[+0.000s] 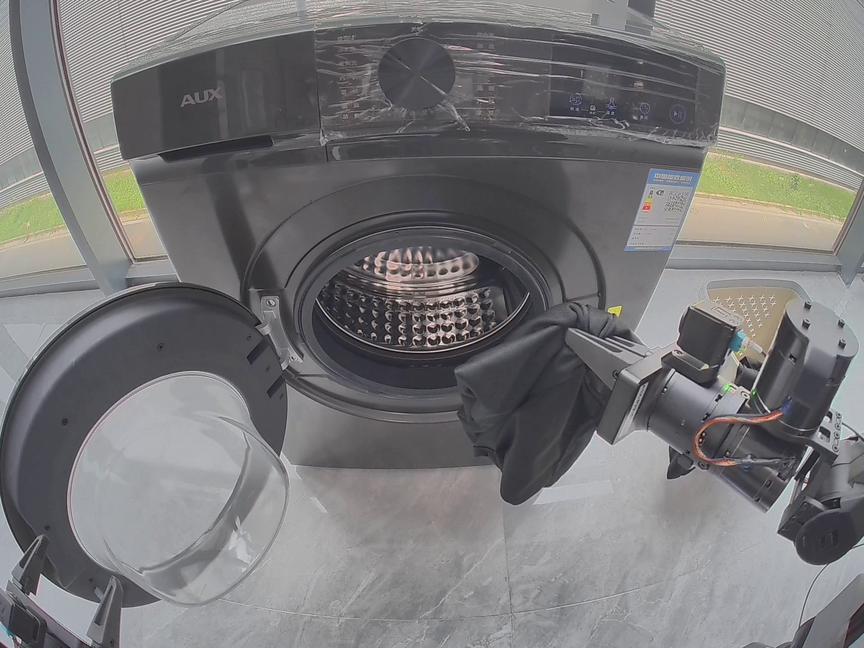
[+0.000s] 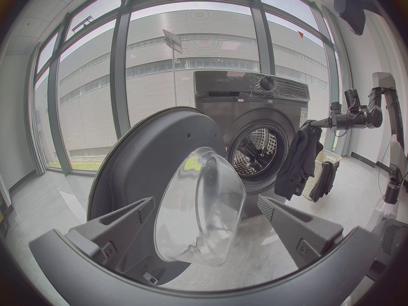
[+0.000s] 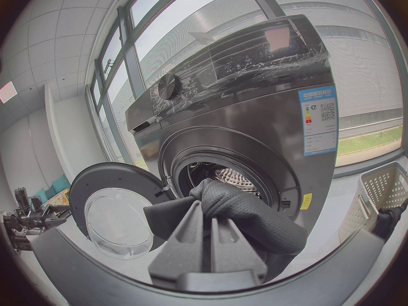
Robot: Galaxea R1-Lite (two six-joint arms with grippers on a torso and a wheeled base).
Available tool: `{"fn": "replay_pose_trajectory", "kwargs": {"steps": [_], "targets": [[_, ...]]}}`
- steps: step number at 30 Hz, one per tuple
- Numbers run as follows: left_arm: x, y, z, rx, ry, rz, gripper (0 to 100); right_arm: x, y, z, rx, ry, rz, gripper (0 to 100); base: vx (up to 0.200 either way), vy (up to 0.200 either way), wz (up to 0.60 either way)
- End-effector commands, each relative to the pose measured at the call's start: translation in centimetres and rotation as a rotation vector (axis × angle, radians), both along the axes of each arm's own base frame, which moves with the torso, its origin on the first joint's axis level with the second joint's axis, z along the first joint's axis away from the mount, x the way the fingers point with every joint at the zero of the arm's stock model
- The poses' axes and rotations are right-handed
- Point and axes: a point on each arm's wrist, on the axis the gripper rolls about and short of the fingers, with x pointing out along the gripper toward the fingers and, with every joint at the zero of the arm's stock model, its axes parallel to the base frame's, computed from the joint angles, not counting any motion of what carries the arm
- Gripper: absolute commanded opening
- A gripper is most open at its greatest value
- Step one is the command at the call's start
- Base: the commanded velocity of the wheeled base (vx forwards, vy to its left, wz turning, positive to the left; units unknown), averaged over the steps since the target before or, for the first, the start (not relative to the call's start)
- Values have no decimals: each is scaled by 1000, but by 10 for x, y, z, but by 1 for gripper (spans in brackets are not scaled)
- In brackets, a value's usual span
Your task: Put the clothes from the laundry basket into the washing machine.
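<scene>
Garment point(image 1: 531, 398): pinched at bunched top fold in right jaws, clamped on cloth, hanging just before drum point(image 1: 414, 308) mouth. Soft, light, limp; likely to drape and catch on rim. Grip bunched folds. Left jaws spread wide, empty, near door point(image 1: 135, 362).

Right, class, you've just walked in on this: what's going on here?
The right gripper is shut on a black garment, holding it just in front of the washer, not yet inside the drum. The door stands open, with the left gripper open near it. Another dark garment hangs over the basket.
</scene>
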Motion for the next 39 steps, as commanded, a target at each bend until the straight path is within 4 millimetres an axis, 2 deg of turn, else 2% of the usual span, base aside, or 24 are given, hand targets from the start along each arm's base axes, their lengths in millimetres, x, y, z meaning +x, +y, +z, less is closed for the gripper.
{"fn": "replay_pose_trajectory", "kwargs": {"steps": [1, 5, 6, 7, 8, 9, 10, 12, 16, 17, 18, 22, 25, 26, 27, 28, 32, 39], "targets": [[0, 0, -5, 2, -1, -1, 100, 10, 11, -12, -7, 4, 12, 0, 0, 0, 0], [-1, 0, 0, -15, -32, 2, 100, 14, 15, -12, 21, -27, 18, 0, 0, 0, 0], [-6, 0, 22, -48, -144, -12, 100, 14, 16, -11, 28, -35, 23, 0, 0, 0, 0], [-17, 0, 52, -73, -273, -28, 100, 12, 19, -11, 27, -33, 36, 0, 0, 0, 0], [-24, 0, 74, -85, -331, -50, 100, 9, 22, -11, 24, -30, 49, 0, 0, 0, 0], [-25, 0, 84, -87, -330, -71, 100, 8, 23, -11, 23, -29, 56, 0, 0, 0, 0], [-23, 0, 98, -81, -248, -152, 100, 7, 28, -7, 35, -41, 69, 0, 0, 0, 0], [-20, -1, 99, -79, -197, -212, 100, 7, 30, -5, 41, -46, 72, 0, 0, 0, 0], [14, -10, 83, -96, 125, -524, 100, 2, 41, 3, 65, -67, 115, 0, 0, 0, 0], [15, -10, 83, -97, 128, -533, 100, 1, 42, 3, 65, -67, 116, 0, 0, 0, 0], [28, -12, 78, -106, 192, -620, 100, 0, 44, 5, 78, -71, 124, 0, 0, 0, 0], [65, -16, 78, -83, 263, -654, 100, 10, 50, 9, 102, -74, 116, 0, 0, 0, 0], [80, -18, 80, -74, 274, -666, 100, 14, 54, 8, 105, -77, 113, 0, 0, 0, 0], [98, -22, 83, -70, 290, -690, 100, 19, 57, 12, 117, -88, 106, 0, 0, 0, 0], [98, -22, 83, -70, 290, -690, 100, 19, 57, 12, 117, -88, 106, 0, 0, 0, 0], [111, -28, 83, -65, 305, -715, 100, 23, 61, 11, 122, -88, 102, 0, 0, 0, 0], [130, -46, 77, -54, 367, -811, 100, 32, 69, 8, 129, -90, 90, 0, 0, 0, 0], [159, -81, 66, -38, 407, -852, 100, 35, 72, 9, 134, -94, 88, 0, 0, 0, 0]]}}
